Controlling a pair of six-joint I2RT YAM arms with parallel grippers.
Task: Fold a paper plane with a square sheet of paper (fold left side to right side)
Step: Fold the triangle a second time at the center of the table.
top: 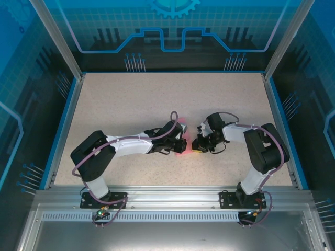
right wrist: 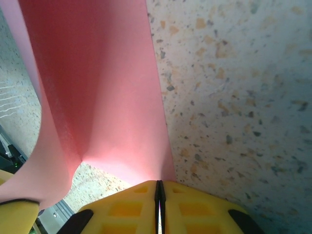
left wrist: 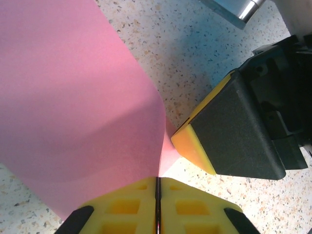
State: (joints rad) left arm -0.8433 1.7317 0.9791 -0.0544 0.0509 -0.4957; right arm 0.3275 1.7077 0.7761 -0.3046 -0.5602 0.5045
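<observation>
The pink-red square sheet of paper (top: 181,148) sits mid-table between the two arms, mostly hidden under them. In the left wrist view the sheet (left wrist: 78,97) is bent over in a soft curve. My left gripper (left wrist: 157,179) is shut on its near edge, yellow pads pressed together with the paper between them. The other arm's yellow-tipped finger (left wrist: 192,146) touches the sheet just beyond. My right gripper (right wrist: 158,184) is shut on another edge of the sheet (right wrist: 102,87), which lifts and curls off the tabletop. From above, the left gripper (top: 179,140) and right gripper (top: 197,143) nearly meet.
The speckled beige tabletop (top: 157,99) is bordered by a blue rim (top: 63,125) and metal frame posts. A metal rail (top: 172,196) runs along the near edge by the arm bases. A shiny metal part (left wrist: 234,9) shows at the top of the left wrist view.
</observation>
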